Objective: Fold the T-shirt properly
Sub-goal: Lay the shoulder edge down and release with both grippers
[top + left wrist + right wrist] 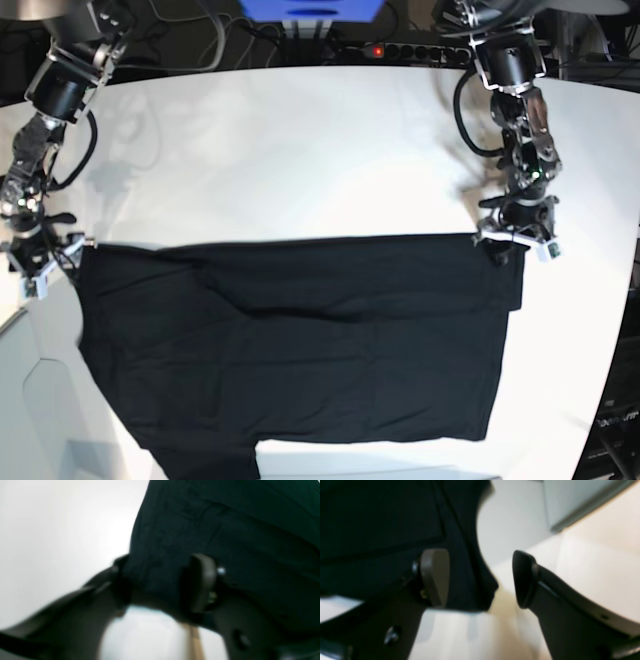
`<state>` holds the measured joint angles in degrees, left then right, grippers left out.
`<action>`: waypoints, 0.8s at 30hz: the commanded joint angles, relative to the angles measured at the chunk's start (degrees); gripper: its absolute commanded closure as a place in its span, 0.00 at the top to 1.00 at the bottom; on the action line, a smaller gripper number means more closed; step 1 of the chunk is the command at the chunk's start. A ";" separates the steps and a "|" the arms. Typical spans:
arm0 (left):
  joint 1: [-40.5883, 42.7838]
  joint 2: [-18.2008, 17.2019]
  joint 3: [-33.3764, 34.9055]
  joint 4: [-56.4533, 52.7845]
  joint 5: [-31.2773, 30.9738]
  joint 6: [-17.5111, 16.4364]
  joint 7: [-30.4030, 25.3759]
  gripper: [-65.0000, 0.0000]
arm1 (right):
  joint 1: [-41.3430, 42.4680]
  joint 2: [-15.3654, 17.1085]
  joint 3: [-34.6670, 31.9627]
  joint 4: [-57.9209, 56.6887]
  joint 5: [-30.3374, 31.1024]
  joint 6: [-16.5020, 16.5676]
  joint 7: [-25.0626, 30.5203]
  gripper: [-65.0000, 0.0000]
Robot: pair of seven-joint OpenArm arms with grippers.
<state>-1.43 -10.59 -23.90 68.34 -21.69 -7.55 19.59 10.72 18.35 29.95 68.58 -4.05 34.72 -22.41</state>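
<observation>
- Left gripper (160,580): jaws straddle a T-shirt (300,340) corner with cloth between them; blur hides whether they bite, so I cannot tell if it is held.
- Right gripper (480,578): jaws spread wide; one pad hovering over the cloth, other pad clear; nothing held.
- T-shirt lies flat on the white table (300,150), 6 o'clock half; grippers at its 10 and 2 o'clock corners.
- Step, judged: seizing far corners for a fold; next calls for both jaws to clamp firmly before lifting.

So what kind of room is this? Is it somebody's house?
Probably a robot lab or workshop, not a house. Two robot arms reach over a big white table with a black T-shirt on it, and cables and a power strip run behind.
</observation>
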 commanded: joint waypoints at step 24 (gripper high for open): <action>-0.90 -0.44 -0.41 0.28 -0.24 -0.14 1.72 0.01 | 3.65 0.77 0.24 -7.52 0.93 0.05 1.71 0.04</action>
<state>-1.93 -10.46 -24.05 67.99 -22.11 -7.57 20.95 13.30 18.02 29.87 59.79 -4.05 34.74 -22.00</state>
